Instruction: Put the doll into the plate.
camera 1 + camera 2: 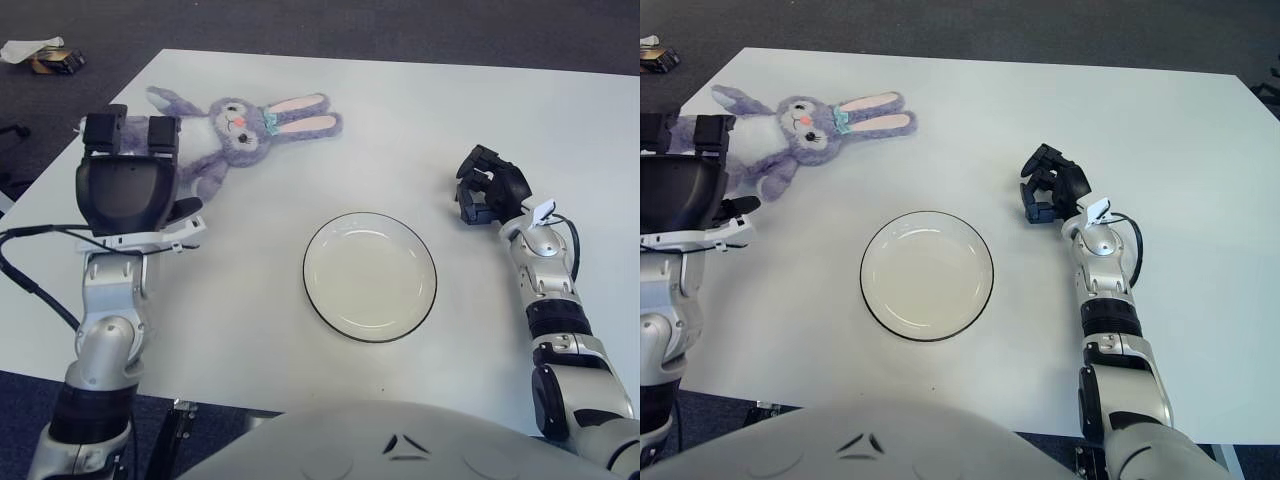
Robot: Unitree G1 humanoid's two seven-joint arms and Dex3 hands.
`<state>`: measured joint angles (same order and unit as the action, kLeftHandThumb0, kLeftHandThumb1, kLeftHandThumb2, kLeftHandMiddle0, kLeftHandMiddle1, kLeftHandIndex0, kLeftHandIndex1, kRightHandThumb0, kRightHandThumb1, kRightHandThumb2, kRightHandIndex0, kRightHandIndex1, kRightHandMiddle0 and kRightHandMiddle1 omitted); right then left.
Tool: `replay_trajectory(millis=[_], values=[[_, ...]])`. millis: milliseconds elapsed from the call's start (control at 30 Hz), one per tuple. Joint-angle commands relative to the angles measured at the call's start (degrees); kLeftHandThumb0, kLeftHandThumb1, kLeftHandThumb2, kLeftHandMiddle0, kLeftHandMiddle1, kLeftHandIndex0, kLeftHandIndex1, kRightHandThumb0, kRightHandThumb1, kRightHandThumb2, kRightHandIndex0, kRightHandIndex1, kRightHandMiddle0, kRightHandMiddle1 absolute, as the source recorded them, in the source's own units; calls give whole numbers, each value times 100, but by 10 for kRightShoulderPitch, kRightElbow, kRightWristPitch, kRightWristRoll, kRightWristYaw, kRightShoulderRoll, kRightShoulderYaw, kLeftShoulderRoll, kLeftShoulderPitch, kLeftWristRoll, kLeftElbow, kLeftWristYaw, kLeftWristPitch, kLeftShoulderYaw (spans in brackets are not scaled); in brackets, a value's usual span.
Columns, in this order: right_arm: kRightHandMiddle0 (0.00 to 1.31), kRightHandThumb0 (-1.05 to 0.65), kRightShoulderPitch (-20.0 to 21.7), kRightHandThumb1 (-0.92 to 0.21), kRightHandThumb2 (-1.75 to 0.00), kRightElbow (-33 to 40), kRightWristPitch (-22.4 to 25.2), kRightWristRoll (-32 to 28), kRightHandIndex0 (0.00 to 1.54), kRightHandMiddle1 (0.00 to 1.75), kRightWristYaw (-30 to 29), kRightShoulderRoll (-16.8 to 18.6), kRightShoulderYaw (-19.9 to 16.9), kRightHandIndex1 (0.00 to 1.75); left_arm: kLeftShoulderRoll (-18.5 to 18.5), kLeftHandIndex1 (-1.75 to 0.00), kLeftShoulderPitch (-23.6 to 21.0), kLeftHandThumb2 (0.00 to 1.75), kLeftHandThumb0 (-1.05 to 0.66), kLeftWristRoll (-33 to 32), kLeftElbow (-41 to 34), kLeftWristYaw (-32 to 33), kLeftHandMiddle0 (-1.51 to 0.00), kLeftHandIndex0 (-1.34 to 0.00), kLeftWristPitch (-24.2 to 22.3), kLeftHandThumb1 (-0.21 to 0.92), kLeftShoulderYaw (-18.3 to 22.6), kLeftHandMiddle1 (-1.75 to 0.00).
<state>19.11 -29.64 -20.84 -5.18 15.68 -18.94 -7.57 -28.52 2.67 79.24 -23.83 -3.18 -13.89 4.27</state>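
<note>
Hovering over the doll's lower body, the left hand (120, 185) showed its broad back to the camera, two fingers (100, 133) reaching forward side by side over the plush and the thumb jutting out toward the plate side; the fingers looked spread and held nothing, which suited a hand lined up for a grasp but not yet closed. From this angle the palm hid the doll's legs, so whether the fingers touched the fabric could not be told. The doll (236, 122), a purple rabbit with a white belly and pink-lined ears, lay flat near the far left part of the white table (420, 110), ears pointing toward the table's middle. The plate (369, 276), white with a dark rim, sat empty at the table's centre, well apart from the doll, so the toy likely needed to be lifted and carried across rather than nudged. The right hand (488, 188) showed beside the plate on its right, fingers curled in and gripping nothing, apparently kept clear of the route.
</note>
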Motion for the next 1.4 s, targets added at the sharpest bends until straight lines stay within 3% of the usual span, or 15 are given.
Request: replay_trajectory(millis=[0, 333, 500, 733, 967, 1367], values=[[56, -1, -1, -18, -145, -11, -2, 4, 68, 166, -2, -3, -4, 175, -15, -37, -18, 67, -76, 10, 13, -15, 0, 0, -9, 49, 5, -5], [54, -1, 12, -20, -144, -39, -18, -9, 66, 167, 7, -8, -15, 175, -52, -3, -88, 46, -91, 43, 109, -45, 0, 0, -31, 62, -13, 0], [53, -1, 14, -20, -145, -49, -16, -8, 66, 171, 7, -13, -19, 175, -61, -1, -123, 37, -96, 39, 153, -42, 0, 0, -36, 68, -31, 0], [53, -1, 32, -19, -146, -88, -19, -18, 66, 172, 22, -16, -29, 175, -77, 0, -195, 31, -85, -75, 284, -11, 0, 0, 5, 66, -32, 0], [55, -1, 43, -19, -146, -115, -34, -15, 65, 171, 23, -17, -32, 175, -114, 0, -216, 33, -89, -129, 317, -33, 0, 0, 28, 68, -50, 0], [57, -1, 47, -18, -146, -128, -41, -17, 65, 169, 29, -15, -37, 175, -137, 0, -259, 17, -104, -159, 367, -41, 0, 0, 30, 90, -95, 0]])
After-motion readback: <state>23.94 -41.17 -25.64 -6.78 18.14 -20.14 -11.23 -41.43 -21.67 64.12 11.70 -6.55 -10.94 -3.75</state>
